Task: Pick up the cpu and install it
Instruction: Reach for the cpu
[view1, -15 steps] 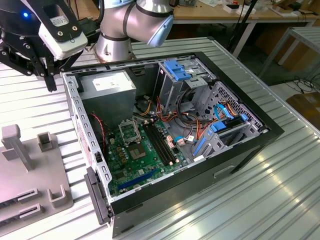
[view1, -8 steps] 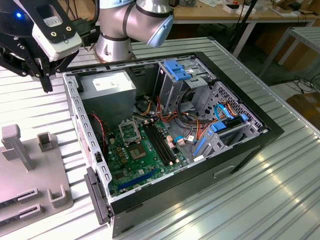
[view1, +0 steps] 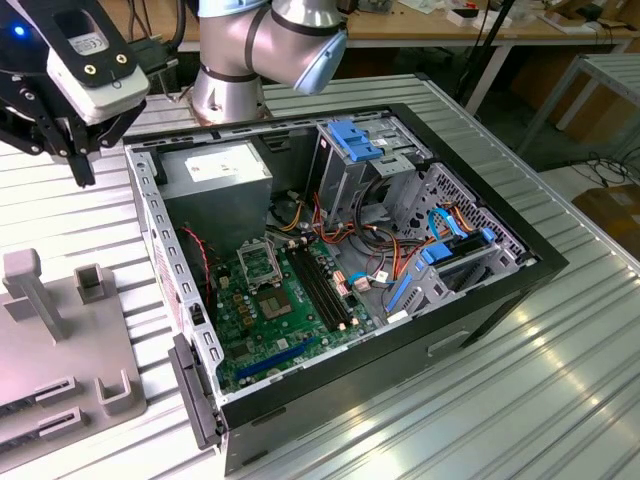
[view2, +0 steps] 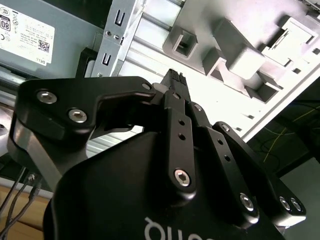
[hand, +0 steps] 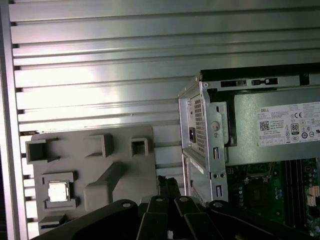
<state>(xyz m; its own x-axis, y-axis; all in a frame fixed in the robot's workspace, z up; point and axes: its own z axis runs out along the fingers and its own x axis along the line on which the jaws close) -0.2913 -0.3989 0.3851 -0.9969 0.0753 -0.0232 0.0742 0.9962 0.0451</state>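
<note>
The cpu (hand: 58, 191), a small silvery square chip, lies flat in a pocket of the grey fixture plate (hand: 117, 150) in the first wrist view. My gripper (hand: 167, 184) hangs above the table between that plate and the open computer case (hand: 205, 125), fingers shut with nothing between them. In the exterior view the gripper (view1: 80, 168) is high at the exterior view's left, beside the case. The metal-framed socket (view1: 258, 262) sits on the green board (view1: 270, 325) inside the case. The second wrist view has the gripper (view2: 172, 77) over the table beside the plate (view2: 235, 45).
The case (view1: 520, 270) lies open on a ribbed metal table (view1: 560, 380). Inside are a grey power supply (view1: 215, 165), black memory slots (view1: 320, 290), a drive cage with blue latches (view1: 355, 140) and coloured cables (view1: 400, 255). Raised grey posts (view1: 30, 290) stand on the fixture plate.
</note>
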